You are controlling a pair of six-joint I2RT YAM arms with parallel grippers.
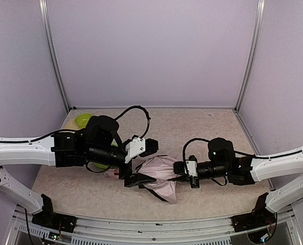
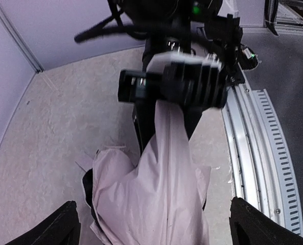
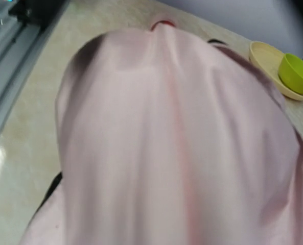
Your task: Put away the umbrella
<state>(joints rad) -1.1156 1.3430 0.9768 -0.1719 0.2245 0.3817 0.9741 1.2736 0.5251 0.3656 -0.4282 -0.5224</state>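
The umbrella (image 1: 160, 177) lies folded on the table between both arms, pale pink fabric bunched loosely with black lining at its edges. My left gripper (image 1: 143, 164) is open wide, one finger on each side of the fabric's wide end. In the left wrist view the fabric (image 2: 156, 194) lies between my fingertips (image 2: 59, 227) without touching them. My right gripper (image 1: 180, 168) is shut on the umbrella's narrow end, also seen in the left wrist view (image 2: 174, 89). In the right wrist view the pink fabric (image 3: 177, 143) hides my fingers. The handle shows past the fabric, just below my left gripper; the shaft is hidden.
A pale plate (image 3: 263, 58) holding a green bowl (image 3: 297, 74) stands at the back left of the table (image 1: 82, 120). Something green (image 1: 101, 165) shows under the left wrist. A metal rail (image 2: 266, 153) runs along the table's near edge.
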